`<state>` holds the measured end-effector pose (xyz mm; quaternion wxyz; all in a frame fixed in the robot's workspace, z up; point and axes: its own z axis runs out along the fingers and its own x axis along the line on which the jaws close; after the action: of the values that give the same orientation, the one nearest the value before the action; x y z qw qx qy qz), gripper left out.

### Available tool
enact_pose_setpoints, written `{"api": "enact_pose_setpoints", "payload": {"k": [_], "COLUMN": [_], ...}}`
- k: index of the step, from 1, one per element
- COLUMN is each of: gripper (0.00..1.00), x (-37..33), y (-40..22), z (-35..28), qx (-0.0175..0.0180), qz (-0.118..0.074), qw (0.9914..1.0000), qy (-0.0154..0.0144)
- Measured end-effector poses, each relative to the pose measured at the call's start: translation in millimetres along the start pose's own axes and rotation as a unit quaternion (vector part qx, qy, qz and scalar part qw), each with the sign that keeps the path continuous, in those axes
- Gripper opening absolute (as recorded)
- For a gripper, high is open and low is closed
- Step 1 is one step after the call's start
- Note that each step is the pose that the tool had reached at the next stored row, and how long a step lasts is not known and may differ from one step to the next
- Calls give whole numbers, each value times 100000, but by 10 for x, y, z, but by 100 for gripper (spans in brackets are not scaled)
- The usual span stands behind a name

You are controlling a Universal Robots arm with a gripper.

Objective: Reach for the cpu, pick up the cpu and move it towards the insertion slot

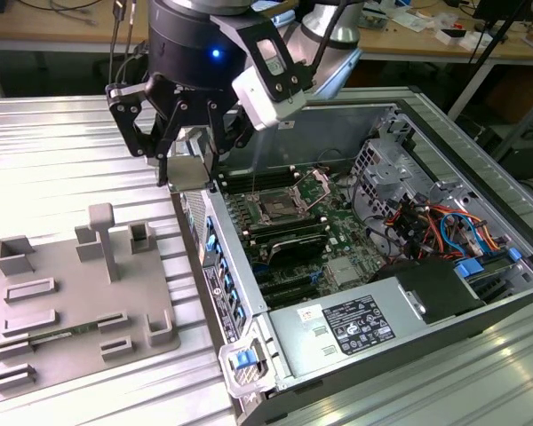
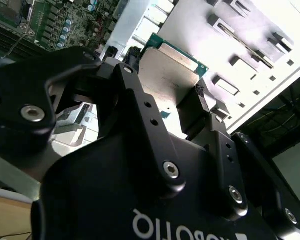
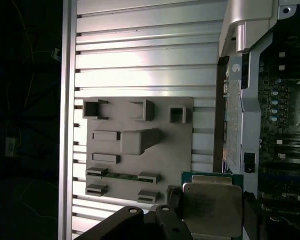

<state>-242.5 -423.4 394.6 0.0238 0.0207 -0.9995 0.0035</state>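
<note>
Black gripper (image 2: 182, 107) fingers (image 2: 202, 97) pinch the thin square silvery, green-rimmed cpu (image 2: 170, 75) above the open computer case's wall (image 1: 215, 257).

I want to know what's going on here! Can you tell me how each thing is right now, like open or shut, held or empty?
gripper: shut on the cpu, above the computer case's edge.
cpu: held off the surfaces, clamped by its edges, metal top showing in both wrist views.
insertion slot: empty, frame lying around a dark centre.
computer case: side open, board exposed.
grey tray: lying flat on the ribbed table, a thin strip in one holder.
</note>
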Motion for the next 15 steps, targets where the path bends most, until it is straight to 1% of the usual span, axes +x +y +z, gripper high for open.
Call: {"api": "enact_pose_setpoints", "payload": {"k": [1,2,12,15], "gripper": [55,55,55,55], "x": [-114,-167,-261,-320], "y": [-5,-7,-11,-13], "z": [3,8,12,14], "qx": [1,-1,-1,-2], "qz": [2,0,0,0], "qw": [100000,100000,100000,100000], "qy": [1,-3,0,-1]}}
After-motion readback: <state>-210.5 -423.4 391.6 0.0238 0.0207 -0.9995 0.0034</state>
